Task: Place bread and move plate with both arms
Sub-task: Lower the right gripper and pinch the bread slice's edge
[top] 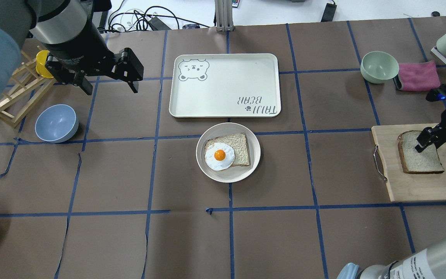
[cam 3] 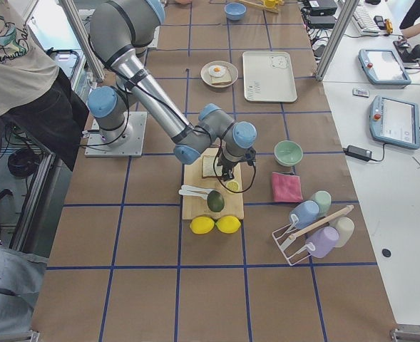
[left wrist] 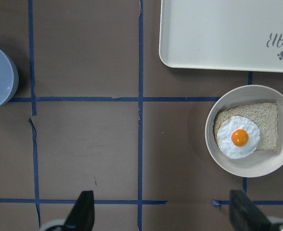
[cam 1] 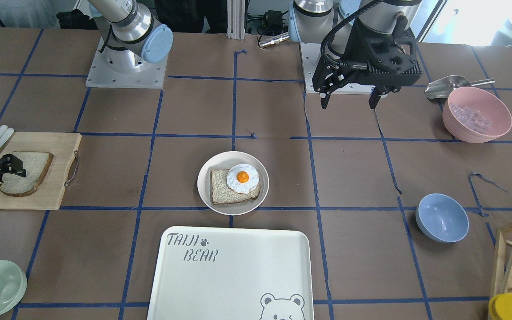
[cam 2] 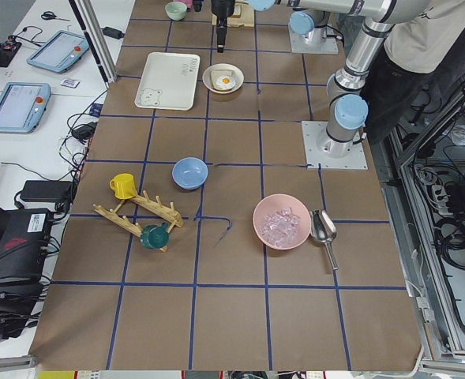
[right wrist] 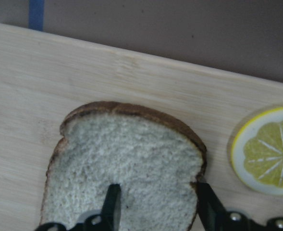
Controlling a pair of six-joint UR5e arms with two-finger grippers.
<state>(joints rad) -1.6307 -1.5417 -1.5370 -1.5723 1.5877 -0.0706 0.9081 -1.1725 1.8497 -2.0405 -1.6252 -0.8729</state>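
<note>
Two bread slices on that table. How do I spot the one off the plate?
Find the pale wooden cutting board at the robot's right. The square bread slice lies on it. Unlike the thin-crusted slice on the round cream plate, it has thick dark crust and no fried egg.

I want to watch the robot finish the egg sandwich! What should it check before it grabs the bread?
1. Bread lying flat on the cutting board: ok.
2. Right gripper closing, with one side of the bread between its fingers: ok.
3. Fingers low enough to pinch the slice: cannot tell.
4. Lemon slice out of the fingers' way: ok, it lies beside the bread, not touching it.
5. Top of the fried egg on the plate free: ok.
6. Left gripper away from the plate: ok, it is open and off to one side over the table.
</note>
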